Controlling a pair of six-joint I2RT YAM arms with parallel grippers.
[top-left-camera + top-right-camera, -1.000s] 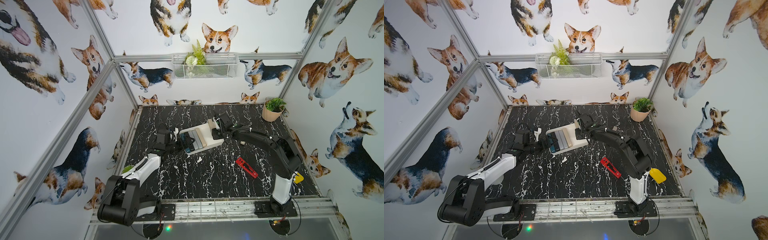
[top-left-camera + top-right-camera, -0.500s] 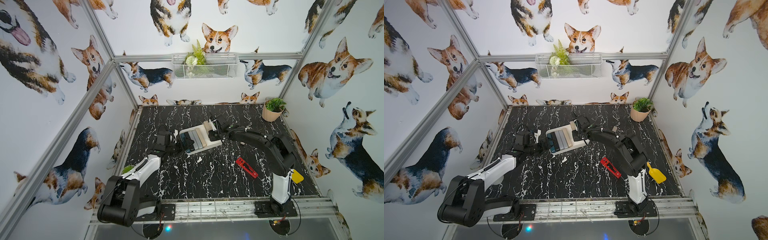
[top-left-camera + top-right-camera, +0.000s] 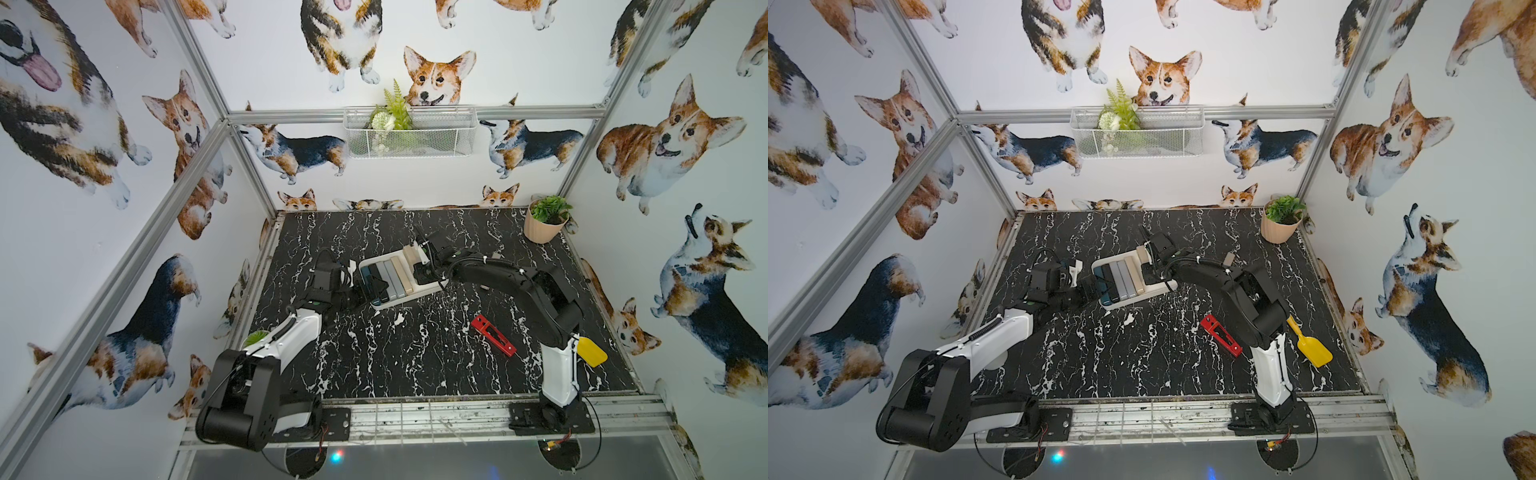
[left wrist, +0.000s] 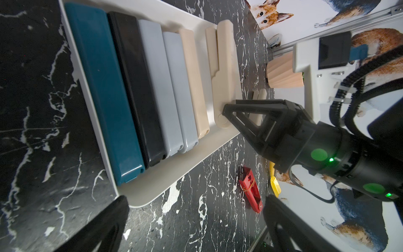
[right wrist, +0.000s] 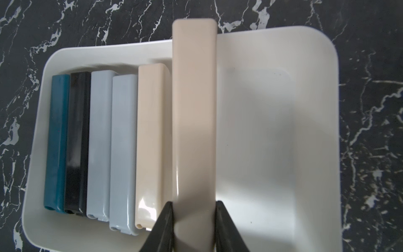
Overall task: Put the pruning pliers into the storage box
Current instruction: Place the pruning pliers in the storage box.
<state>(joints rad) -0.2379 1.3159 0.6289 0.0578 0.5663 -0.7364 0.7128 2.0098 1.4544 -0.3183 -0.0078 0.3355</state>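
**Right tool** (image 5: 194,206): narrowed onto the near end of the held beige bar (image 5: 194,109), jaws pinching its two long edges. The bar hangs over the storage box (image 5: 272,141), in line with the row and above the free lane just beside the lying beige bar (image 5: 150,141). By my judgement it is not yet down on the box floor.

**Step in hand:** setting this bar down.
- Keep it parallel to its neighbour.
- Lower it level, so the far end lands inside the far rim and not on it.
- Let go only once its whole length rests on the floor. A nose-down release risks it riding up onto the neighbour or the rim.

**Left tool** (image 4: 196,218): spread wide and empty, low over the bench (image 3: 415,353) at the teal end of the box. Whether it touches the box I cannot tell. It is well placed to steady the box.

**Count, pliers:**
- In the box, five side by side: one teal bar (image 5: 56,141), one black bar (image 5: 77,141), two grey bars (image 5: 100,141) and the one lying beige.
- In the right tool: one beige.
- On the bench: one red bar (image 3: 493,335), well apart from the box and near the right arm.
- Seven confirmed. In the left wrist view a beige fragment (image 4: 258,98) shows behind the right tool, too hidden to count.

**Other items:** one box, one yellow shovel (image 3: 1312,347), one potted plant (image 3: 544,222), one wire basket (image 3: 409,133) on the rear wall.
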